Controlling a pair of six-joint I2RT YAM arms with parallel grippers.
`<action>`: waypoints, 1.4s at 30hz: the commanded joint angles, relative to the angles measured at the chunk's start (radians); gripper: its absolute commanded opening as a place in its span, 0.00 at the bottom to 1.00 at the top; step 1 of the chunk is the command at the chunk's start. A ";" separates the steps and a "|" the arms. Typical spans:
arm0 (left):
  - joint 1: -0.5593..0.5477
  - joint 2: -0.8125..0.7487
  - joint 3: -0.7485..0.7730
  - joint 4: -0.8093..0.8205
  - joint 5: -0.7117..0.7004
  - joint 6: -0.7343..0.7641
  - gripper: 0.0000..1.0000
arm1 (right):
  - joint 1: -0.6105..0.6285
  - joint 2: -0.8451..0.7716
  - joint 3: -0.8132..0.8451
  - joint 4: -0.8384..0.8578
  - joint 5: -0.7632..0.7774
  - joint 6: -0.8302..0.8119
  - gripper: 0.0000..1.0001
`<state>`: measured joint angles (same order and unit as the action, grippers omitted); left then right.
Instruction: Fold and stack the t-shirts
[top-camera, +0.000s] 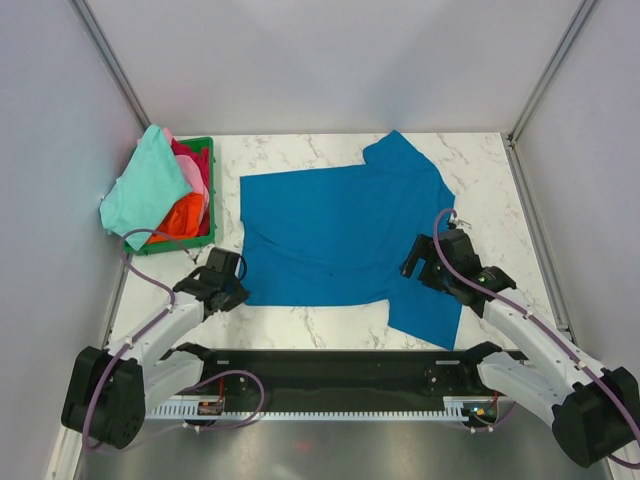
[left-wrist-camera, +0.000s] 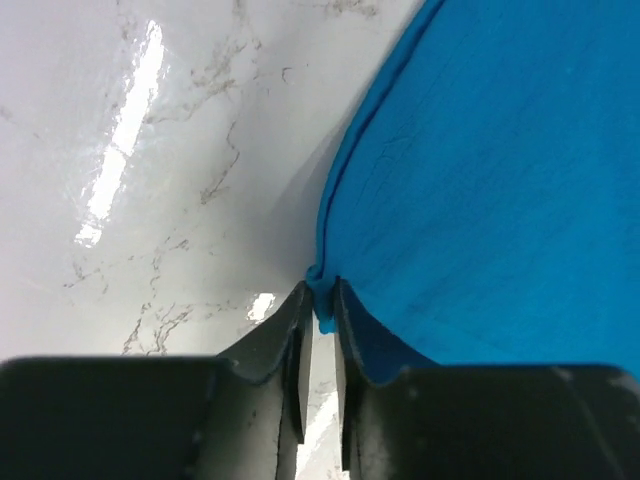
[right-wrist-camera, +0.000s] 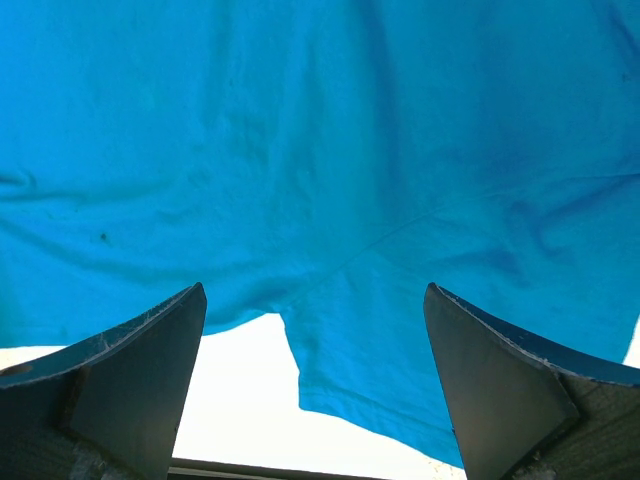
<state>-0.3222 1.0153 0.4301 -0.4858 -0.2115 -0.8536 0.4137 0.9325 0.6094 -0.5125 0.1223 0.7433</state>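
I'm at the first fold of the blue t-shirt (top-camera: 335, 235), which lies spread flat on the table (top-camera: 300, 150). My left tool (left-wrist-camera: 320, 300) is pinched nearly shut on its hem corner. My right tool (right-wrist-camera: 312, 295) hangs wide open over the near sleeve, holding nothing. I judge it must drop and pinch there before both lift the edge across. The green basket (top-camera: 180, 245), far left, is heaped with the other shirts (top-camera: 150, 190) — mint-green on top, with pink, orange-red and magenta.

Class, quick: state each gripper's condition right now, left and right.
Left gripper: closed on the blue shirt edge.
Right gripper: open, holding nothing.
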 joint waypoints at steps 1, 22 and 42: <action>0.003 -0.001 -0.013 0.078 -0.026 -0.016 0.19 | 0.004 -0.004 -0.005 -0.027 0.039 -0.001 0.98; 0.005 -0.288 -0.097 0.280 -0.196 0.153 0.02 | 0.028 0.529 0.048 0.164 0.109 0.051 0.98; 0.006 -0.185 -0.067 0.306 -0.172 0.172 0.02 | 0.206 0.149 -0.029 -0.150 0.193 0.286 0.97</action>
<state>-0.3218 0.8257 0.3401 -0.2276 -0.3641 -0.7155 0.5728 1.1042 0.6064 -0.5694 0.2718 0.9089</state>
